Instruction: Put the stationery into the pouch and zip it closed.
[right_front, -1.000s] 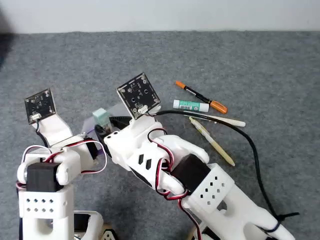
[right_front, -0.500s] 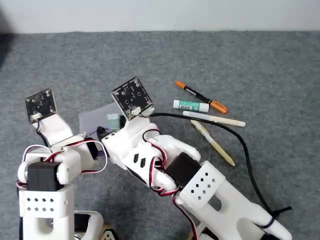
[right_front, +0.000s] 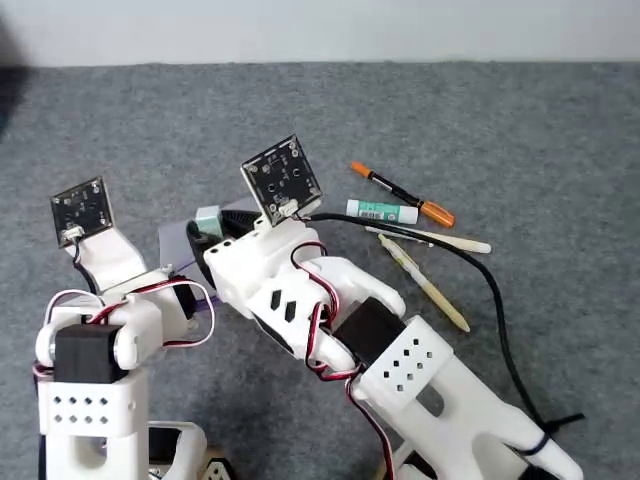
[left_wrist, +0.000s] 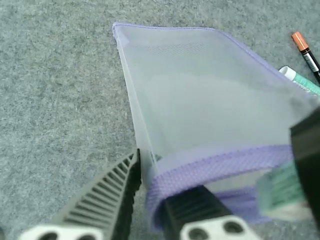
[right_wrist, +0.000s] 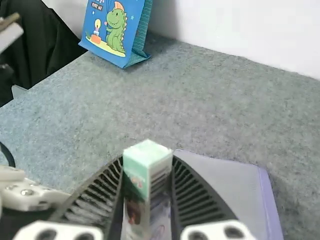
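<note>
Pouch (left_wrist: 200, 100): rim pinched by left hand (left_wrist: 150, 175); right hand (right_wrist: 147, 172) grasps eraser (right_wrist: 146, 155) near its mouth. Risk: limp mouth sags shut, and the eraser drops onto the bench (right_front: 500, 120).

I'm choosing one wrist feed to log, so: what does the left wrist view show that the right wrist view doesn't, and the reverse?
Left wrist view's own: the left gripper shut on the pouch at its purple zip edge, plus the orange marker and the glue stick lying beyond the pouch. Right wrist view's own: the right gripper shut on the green block from both sides, and a blue dinosaur bag against the wall. Shared: the pouch, the green block near its zip edge, and the grey table.
</note>
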